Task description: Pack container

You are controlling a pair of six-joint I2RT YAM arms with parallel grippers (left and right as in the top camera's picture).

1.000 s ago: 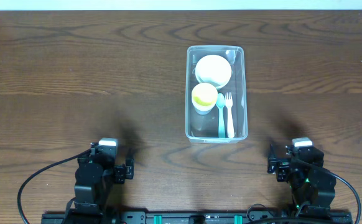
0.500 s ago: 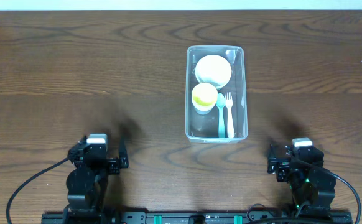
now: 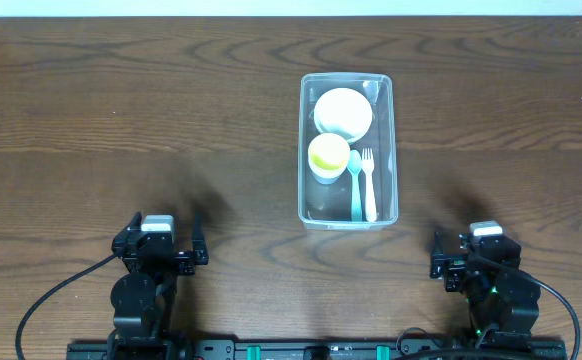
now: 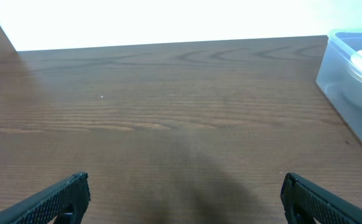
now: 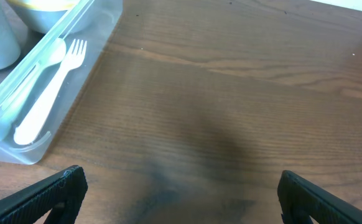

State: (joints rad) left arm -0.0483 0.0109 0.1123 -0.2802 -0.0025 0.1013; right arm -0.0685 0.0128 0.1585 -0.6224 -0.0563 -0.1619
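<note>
The clear rectangular container [image 3: 389, 150] stands on the wooden table right of centre. It holds a white bowl [image 3: 342, 112], a yellow cup [image 3: 328, 156], a light blue spoon [image 3: 355, 185] and a white fork [image 3: 368, 183]. Its corner shows at the right edge of the left wrist view [image 4: 339, 74] and its near end at the left of the right wrist view [image 5: 75, 37], with the fork [image 5: 44, 102] inside. My left gripper [image 4: 182, 196] is open and empty near the front left edge. My right gripper [image 5: 180, 193] is open and empty at the front right.
The brown wooden table [image 3: 121, 120] fills the view. Black cables loop from both arm bases along the front edge.
My left arm has moved slightly to the left and away from the front edge and turned to face straight forward. The right arm and the container have not moved.
</note>
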